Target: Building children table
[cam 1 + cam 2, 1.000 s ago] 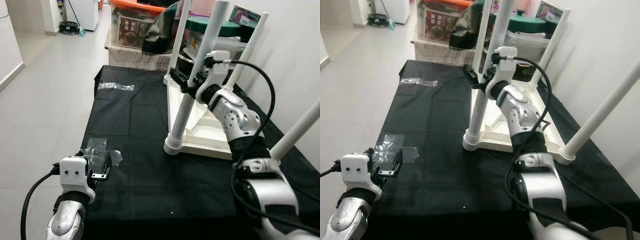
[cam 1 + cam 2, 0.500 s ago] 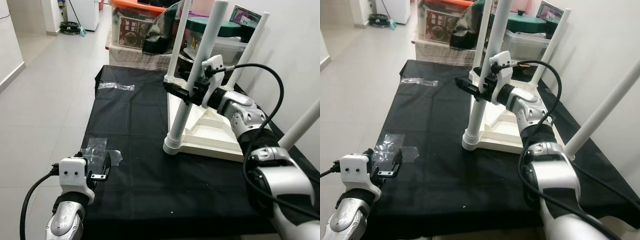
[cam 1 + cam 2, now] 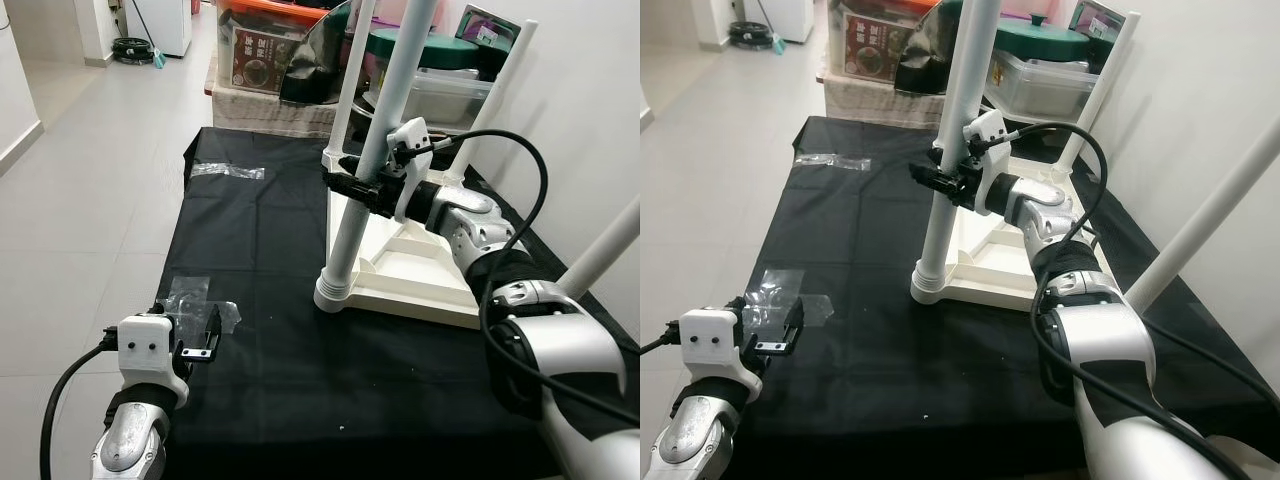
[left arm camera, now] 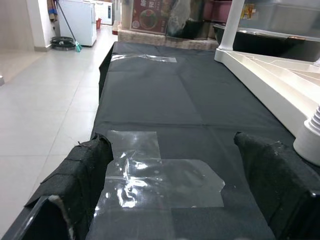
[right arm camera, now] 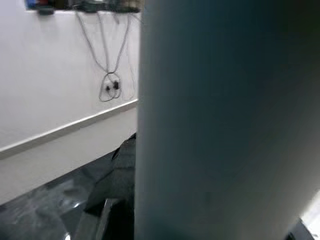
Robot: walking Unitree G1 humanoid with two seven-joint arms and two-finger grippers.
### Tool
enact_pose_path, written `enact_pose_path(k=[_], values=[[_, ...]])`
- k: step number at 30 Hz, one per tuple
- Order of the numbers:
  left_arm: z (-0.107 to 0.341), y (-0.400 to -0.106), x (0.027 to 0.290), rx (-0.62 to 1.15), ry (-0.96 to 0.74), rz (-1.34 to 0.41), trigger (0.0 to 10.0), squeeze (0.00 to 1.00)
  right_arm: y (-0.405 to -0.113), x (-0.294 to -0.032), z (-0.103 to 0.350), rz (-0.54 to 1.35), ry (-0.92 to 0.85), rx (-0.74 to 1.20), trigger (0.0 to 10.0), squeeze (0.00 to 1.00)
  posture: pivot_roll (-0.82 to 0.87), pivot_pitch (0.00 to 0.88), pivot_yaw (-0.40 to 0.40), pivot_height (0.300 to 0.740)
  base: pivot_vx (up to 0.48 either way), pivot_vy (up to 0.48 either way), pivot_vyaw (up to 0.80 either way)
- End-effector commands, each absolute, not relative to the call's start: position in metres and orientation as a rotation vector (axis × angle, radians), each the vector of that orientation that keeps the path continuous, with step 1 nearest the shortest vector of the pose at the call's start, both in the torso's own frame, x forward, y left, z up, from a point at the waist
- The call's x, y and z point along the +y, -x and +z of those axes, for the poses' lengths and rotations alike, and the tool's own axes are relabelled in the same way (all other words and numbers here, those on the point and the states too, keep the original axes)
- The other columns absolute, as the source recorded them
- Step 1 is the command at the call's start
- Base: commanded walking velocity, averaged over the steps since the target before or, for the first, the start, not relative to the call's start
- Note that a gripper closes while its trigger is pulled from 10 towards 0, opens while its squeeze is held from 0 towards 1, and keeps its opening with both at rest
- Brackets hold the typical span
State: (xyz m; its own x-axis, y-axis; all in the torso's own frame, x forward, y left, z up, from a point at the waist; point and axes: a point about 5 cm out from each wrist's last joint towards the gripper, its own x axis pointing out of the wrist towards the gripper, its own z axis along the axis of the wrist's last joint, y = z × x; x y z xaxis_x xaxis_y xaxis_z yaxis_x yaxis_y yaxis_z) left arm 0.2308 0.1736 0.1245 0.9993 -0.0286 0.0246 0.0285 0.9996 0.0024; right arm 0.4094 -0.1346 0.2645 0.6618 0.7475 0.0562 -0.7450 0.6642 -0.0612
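A white children's table [image 3: 405, 272] lies upside down on the black cloth, its legs pointing up. My right gripper [image 3: 352, 186] is shut on the near-left leg [image 3: 378, 140], about halfway up. That leg [image 5: 225, 120] stands close in the right wrist view, with a black finger [image 5: 117, 192] beside it. Three other legs stand behind [image 3: 343, 95], at the back right [image 3: 497, 88] and at the near right [image 3: 602, 250]. At the cloth's near-left corner my left gripper [image 4: 175, 170] hangs open over flat strips of clear tape.
Another strip of clear tape lies at the far left of the black cloth [image 3: 270, 230]. Storage boxes [image 3: 275, 50] and a green-lidded pot [image 3: 440, 48] crowd the far end. A white wall runs along the right; tiled floor [image 3: 80, 180] lies to the left.
My right forearm has swung down to reach across level, still holding the leg. The leg's foot and the table have slid a little to the left. The left gripper has stayed put.
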Motion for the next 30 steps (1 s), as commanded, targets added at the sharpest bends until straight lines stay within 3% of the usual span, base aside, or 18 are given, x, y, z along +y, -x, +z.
enact_pose_path(k=[1,4,5,6,7,9,10,11,14,15,18,23,24,27,28,30], values=[[0.123,-0.229,0.17,-0.021,-0.005,-0.037,10.0,0.0,-0.413,-0.137,0.248,0.737,0.082,0.027,0.0,0.0,0.12,0.0,-0.202,0.74,0.0,0.0,0.0],[0.123,-0.228,0.17,-0.021,-0.005,-0.037,10.0,0.0,-0.415,-0.139,0.245,0.686,0.082,0.049,0.0,0.0,0.12,0.0,-0.202,0.74,0.0,0.0,0.0],[0.122,-0.228,0.17,-0.02,-0.004,-0.037,10.0,0.0,-0.418,-0.144,0.24,0.552,0.081,0.079,0.0,0.0,0.12,0.0,-0.202,0.74,0.0,0.0,0.0],[0.122,-0.228,0.17,-0.02,-0.004,-0.037,10.0,0.0,-0.418,-0.144,0.24,0.552,0.081,0.079,0.0,0.0,0.12,0.0,-0.202,0.74,0.0,0.0,0.0],[0.122,-0.228,0.17,-0.02,-0.004,-0.036,10.0,0.0,-0.42,-0.147,0.236,0.458,0.083,0.099,0.0,0.0,0.12,0.0,-0.202,0.74,0.0,0.0,0.0],[0.122,-0.227,0.171,-0.019,-0.004,-0.032,10.0,0.0,-0.421,-0.173,0.217,-0.024,-0.053,0.126,0.0,0.0,0.13,0.0,-0.206,0.74,0.0,0.0,0.0],[0.122,-0.227,0.171,-0.019,-0.004,-0.032,10.0,0.0,-0.421,-0.173,0.217,-0.024,-0.053,0.126,0.0,0.0,0.13,0.0,-0.206,0.74,0.0,0.0,0.0],[0.122,-0.227,0.171,-0.019,-0.005,-0.029,10.0,0.0,-0.418,-0.173,0.205,-0.141,-0.116,0.139,0.0,0.0,0.13,0.0,-0.2,0.74,0.0,0.0,0.0],[0.122,-0.227,0.172,-0.018,-0.006,-0.028,10.0,0.0,-0.415,-0.169,0.196,-0.208,-0.153,0.152,0.0,0.0,0.12,0.0,-0.197,0.74,0.0,0.0,0.0],[0.122,-0.227,0.172,-0.018,-0.006,-0.029,10.0,0.0,-0.412,-0.157,0.189,-0.22,-0.165,0.15,0.0,0.0,0.12,0.0,-0.194,0.74,0.0,0.0,0.0],[0.122,-0.228,0.171,-0.017,-0.005,-0.034,10.0,0.0,-0.403,-0.134,0.184,-0.213,-0.147,0.133,0.0,0.0,0.11,0.0,-0.188,0.74,0.0,0.0,0.0],[0.122,-0.229,0.17,-0.016,0.0,-0.037,10.0,0.0,-0.4,-0.117,0.189,-0.158,-0.143,0.129,0.3,0.0,0.1,0.0,-0.189,0.74,0.0,0.0,0.0],[0.122,-0.229,0.17,-0.016,0.002,-0.037,10.0,0.0,-0.402,-0.113,0.194,-0.122,-0.149,0.118,10.0,0.0,0.1,0.0,-0.189,0.74,0.0,0.0,0.0],[0.121,-0.229,0.17,-0.015,0.004,-0.038,10.0,0.0,-0.402,-0.113,0.205,-0.111,-0.155,0.068,10.0,0.0,0.1,0.0,-0.189,0.74,0.0,0.0,0.0],[0.121,-0.229,0.17,-0.015,0.005,-0.039,10.0,0.0,-0.403,-0.117,0.208,-0.137,-0.158,0.048,10.0,1.0,0.1,0.0,-0.184,0.74,0.0,0.0,0.0],[0.121,-0.229,0.17,-0.015,0.005,-0.039,10.0,0.0,-0.403,-0.12,0.211,-0.155,-0.161,0.036,10.0,1.0,0.1,0.0,-0.184,0.74,0.0,0.0,0.0]])
